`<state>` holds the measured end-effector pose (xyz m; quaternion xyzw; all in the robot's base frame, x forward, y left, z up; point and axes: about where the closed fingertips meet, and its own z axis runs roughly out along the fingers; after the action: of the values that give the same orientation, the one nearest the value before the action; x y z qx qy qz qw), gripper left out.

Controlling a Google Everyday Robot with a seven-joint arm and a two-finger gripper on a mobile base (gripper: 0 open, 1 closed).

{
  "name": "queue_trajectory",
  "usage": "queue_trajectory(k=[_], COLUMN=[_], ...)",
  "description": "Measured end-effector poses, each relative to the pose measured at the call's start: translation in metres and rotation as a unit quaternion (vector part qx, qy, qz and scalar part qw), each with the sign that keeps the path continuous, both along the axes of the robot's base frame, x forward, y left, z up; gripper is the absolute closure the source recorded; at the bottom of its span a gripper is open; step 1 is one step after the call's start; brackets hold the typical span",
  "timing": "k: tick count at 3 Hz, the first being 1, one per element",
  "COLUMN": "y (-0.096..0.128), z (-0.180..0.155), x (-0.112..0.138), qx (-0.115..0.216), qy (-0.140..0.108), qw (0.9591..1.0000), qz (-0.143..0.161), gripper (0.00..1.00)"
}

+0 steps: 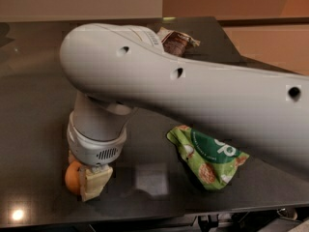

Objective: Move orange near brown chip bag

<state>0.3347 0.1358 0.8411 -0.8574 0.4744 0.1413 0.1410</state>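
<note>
The orange (73, 177) lies on the dark table near its front left edge, partly covered by my gripper. My gripper (87, 180) hangs down from the big white arm and sits right at the orange, with a cream finger (94, 181) against its right side. The brown chip bag (176, 41) lies at the far side of the table, partly hidden behind my arm. It is far from the orange.
A bright green bag (208, 155) lies on the table to the right of my gripper. The white arm (193, 95) spans most of the view. The table's front edge (145, 216) runs just below the orange.
</note>
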Motion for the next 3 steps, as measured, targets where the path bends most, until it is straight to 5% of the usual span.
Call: queue_trajectory(k=[2,3], y=[-0.013,-0.044], z=[0.016,0.038], x=[0.027,0.084], qx=[0.003,0.011], qy=[0.009,0.023], qw=[0.9995,0.9946], qz=[-0.030,-0.101], gripper=[0.88,1.00])
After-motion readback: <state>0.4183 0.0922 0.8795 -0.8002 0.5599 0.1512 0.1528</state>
